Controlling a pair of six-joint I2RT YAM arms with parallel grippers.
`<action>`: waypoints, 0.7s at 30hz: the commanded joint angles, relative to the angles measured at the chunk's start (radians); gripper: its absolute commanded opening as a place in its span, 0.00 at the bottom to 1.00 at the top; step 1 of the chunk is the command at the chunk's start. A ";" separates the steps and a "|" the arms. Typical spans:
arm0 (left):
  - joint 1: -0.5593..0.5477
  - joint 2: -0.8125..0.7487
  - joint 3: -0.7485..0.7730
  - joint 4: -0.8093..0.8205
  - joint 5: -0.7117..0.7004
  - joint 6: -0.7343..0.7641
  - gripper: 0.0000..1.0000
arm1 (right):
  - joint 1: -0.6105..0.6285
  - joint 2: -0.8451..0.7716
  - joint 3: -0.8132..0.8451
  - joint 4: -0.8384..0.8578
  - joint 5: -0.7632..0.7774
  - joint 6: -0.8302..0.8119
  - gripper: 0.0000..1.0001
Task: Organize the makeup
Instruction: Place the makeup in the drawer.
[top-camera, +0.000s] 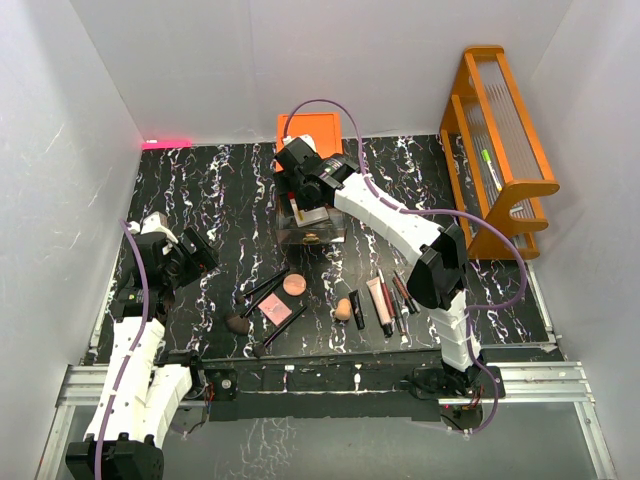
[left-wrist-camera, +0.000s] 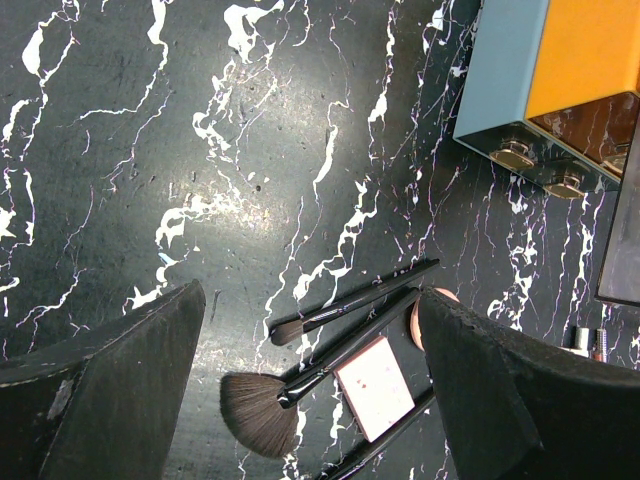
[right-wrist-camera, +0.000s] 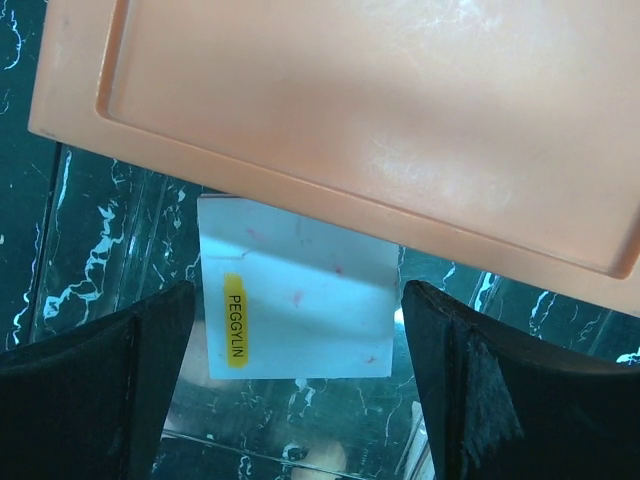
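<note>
Hanging over the left side of the table (top-camera: 200, 190), the left pincer (left-wrist-camera: 310, 300) is holding its fingers spread wide and pinching nothing. Below it the black brushes (left-wrist-camera: 355, 295) and the pink palette (left-wrist-camera: 375, 388) are lying close together. The round compact (top-camera: 294, 285), sponge (top-camera: 343, 309) and tubes (top-camera: 380, 300) are waiting further right. If this pincer is coming down crooked, it could be knocking a brush and rolling it away.

In the middle, the right pincer (right-wrist-camera: 298, 290) is hovering spread open over the pale palette (right-wrist-camera: 310, 330). The palette is lying in the clear drawer (top-camera: 300, 238) of the orange chest (top-camera: 320, 128). The fingers are sitting just beside its edges, so lifting carelessly could be dragging it out or bumping the drawer wall. The orange rack (top-camera: 500, 140) is standing far right.
</note>
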 joint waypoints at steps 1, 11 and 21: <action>-0.003 -0.014 0.026 -0.002 0.016 -0.002 0.87 | -0.003 -0.055 0.028 0.065 0.021 0.000 0.89; -0.004 -0.009 0.026 -0.001 0.016 -0.003 0.87 | -0.001 -0.177 -0.015 0.122 -0.015 -0.017 0.90; -0.003 -0.006 0.027 -0.006 0.005 -0.002 0.87 | 0.268 -0.490 -0.404 0.422 -0.075 -0.159 0.82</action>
